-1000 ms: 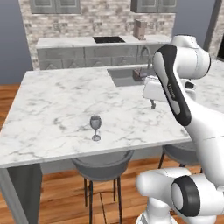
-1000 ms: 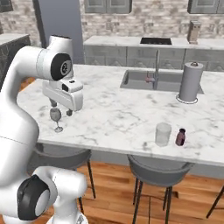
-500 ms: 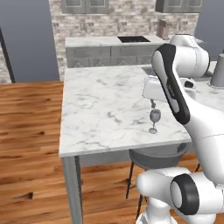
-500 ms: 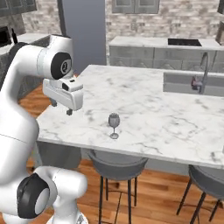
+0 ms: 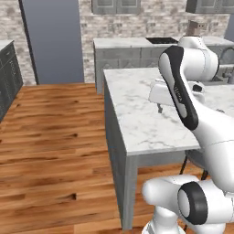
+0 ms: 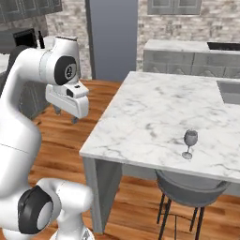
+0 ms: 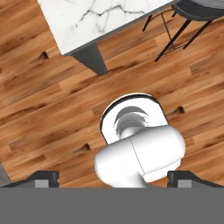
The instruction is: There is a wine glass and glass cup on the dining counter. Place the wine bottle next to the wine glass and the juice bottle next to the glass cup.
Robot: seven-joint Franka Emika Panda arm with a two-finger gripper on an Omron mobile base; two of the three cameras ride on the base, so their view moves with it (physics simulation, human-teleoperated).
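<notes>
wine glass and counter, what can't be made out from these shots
- Wine glass: too small in the right base view to tell if it holds anything.
- Dining counter: its right part is cut off by the right base view's edge; in the left base view the arm covers its right side.

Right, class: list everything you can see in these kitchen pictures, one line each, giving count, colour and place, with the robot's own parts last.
dining counter: one, white grey-veined marble top on a grey base, at the middle of the room.
wine glass: one, clear, upright near the dining counter's front edge.
sink: one, grey, set into the dining counter's far right.
stool: one, grey seat on dark legs, below the wine glass.
wall counters: two, grey with pale tops, one against the brick wall at the back, one at the left.
floor: brown wood planks.
gripper: one, white with dark fingertips, open and empty, over the floor beside the dining counter's corner.
</notes>
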